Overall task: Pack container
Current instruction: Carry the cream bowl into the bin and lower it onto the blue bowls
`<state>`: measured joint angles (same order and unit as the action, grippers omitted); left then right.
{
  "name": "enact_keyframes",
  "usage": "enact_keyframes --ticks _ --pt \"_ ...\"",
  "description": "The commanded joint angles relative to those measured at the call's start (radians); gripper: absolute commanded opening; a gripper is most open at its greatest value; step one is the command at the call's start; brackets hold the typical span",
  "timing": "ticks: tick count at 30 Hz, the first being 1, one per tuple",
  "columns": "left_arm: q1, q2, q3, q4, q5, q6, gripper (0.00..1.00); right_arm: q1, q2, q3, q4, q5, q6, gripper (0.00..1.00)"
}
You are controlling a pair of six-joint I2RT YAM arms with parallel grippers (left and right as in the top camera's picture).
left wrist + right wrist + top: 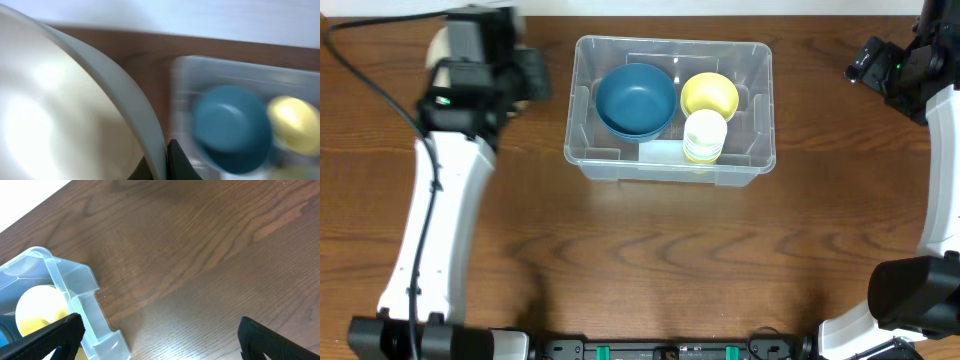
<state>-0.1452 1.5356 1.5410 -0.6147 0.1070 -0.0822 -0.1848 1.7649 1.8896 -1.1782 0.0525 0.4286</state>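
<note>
Left gripper (pixel 161 169) clamping rim of large cream-white round bowl (pixel 60 110), hovering just left of large clear plastic rectangular container (pixel 670 172)

Container resting on brown wooden table (pixel 650 260), long axis running left-right, short left wall facing held bowl

Round blue bowl (pixel 635 98) filling container's left half, yellow bowl (pixel 709 94) and pale cup stack (pixel 704 135) crowding right half

Left arm nearer; likely carrying bowl rightward over container's left rim, blue bowl offering only roomy landing

Right gripper (pixel 160 330) hanging well right of container, fingers spread, holding nothing
</note>
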Motion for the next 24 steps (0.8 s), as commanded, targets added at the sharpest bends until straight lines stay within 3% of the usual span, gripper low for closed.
enact_keyframes --ticks 1,6,11,24 --pt "-0.142 -0.019 0.002 0.022 0.013 0.106 0.06 -0.004 -0.016 0.013 0.0 0.003 0.008 0.99" --pt "-0.351 0.017 0.002 0.078 -0.074 0.249 0.07 -0.004 -0.016 0.013 0.0 0.003 0.008 0.99" --pt "-0.467 0.084 0.002 0.137 -0.204 0.333 0.06 -0.004 -0.016 0.013 0.0 0.004 0.008 0.99" --pt "-0.479 0.303 0.002 0.15 -0.213 0.343 0.06 -0.004 -0.016 0.013 0.0 0.003 0.008 0.99"
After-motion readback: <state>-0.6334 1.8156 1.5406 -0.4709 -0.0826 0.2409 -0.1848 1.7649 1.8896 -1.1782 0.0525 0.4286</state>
